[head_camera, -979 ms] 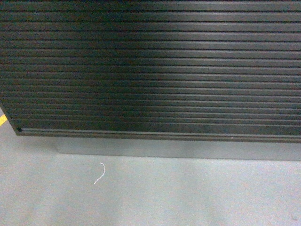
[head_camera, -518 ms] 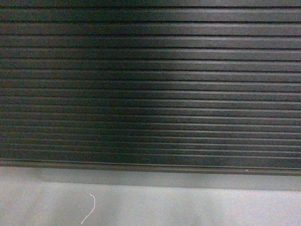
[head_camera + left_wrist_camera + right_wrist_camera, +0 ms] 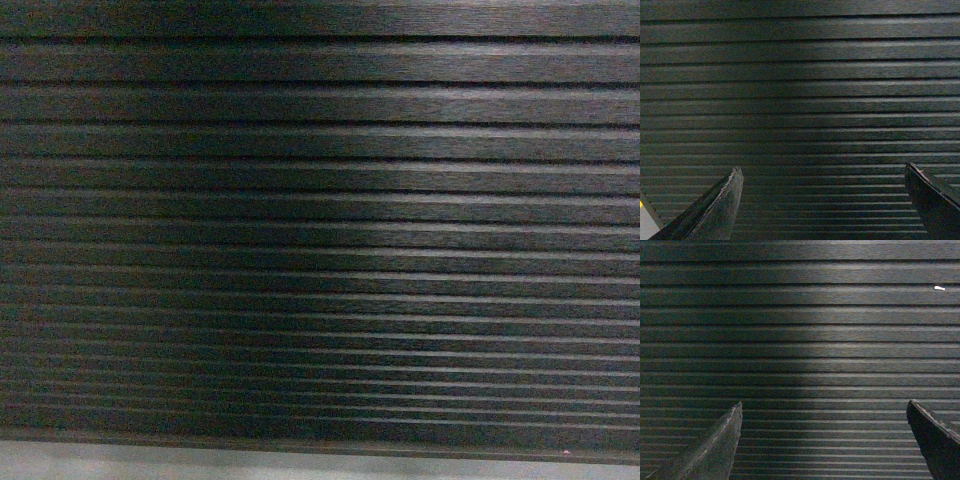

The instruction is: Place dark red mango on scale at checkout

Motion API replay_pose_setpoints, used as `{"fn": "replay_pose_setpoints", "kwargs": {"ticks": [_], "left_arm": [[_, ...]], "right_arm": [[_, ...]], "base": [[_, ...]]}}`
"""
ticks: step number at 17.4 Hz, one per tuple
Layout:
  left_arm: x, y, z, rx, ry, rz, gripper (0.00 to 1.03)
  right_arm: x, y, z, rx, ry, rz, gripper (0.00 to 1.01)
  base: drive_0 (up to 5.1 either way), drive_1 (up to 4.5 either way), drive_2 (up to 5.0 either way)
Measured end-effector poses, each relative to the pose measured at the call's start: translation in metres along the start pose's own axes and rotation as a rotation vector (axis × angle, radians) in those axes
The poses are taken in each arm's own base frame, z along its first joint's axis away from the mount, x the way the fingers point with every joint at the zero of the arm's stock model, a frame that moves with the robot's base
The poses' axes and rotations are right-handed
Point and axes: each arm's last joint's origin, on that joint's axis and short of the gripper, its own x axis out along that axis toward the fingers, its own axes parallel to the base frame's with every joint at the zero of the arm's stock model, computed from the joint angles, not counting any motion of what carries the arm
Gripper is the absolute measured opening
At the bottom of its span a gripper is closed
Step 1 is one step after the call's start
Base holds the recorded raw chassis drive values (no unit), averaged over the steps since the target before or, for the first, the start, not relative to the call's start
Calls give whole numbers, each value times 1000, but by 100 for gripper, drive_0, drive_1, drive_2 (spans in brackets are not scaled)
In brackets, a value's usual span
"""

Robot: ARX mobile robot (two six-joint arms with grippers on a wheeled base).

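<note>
Neither the dark red mango nor the scale appears in any view. The checkout (image 3: 320, 230) fills the head view with its dark slatted front panel, a thin strip of grey floor (image 3: 200, 462) below. The left end effector (image 3: 822, 200) and right end effector (image 3: 822, 440) both point at the slats, jaws spread wide and empty. Risk: so close, the base or arms could bump the panel.
</note>
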Motion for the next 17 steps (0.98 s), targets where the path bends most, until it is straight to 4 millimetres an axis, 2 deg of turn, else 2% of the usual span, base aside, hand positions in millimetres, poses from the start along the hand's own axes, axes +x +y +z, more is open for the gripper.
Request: {"fn": "replay_pose_setpoints", "kwargs": {"ticks": [17], "left_arm": [[0,0,0,0,0,0,98]], "right_arm": [[0,0,0,0,0,0,98]], "base": [[0,0,0]]}}
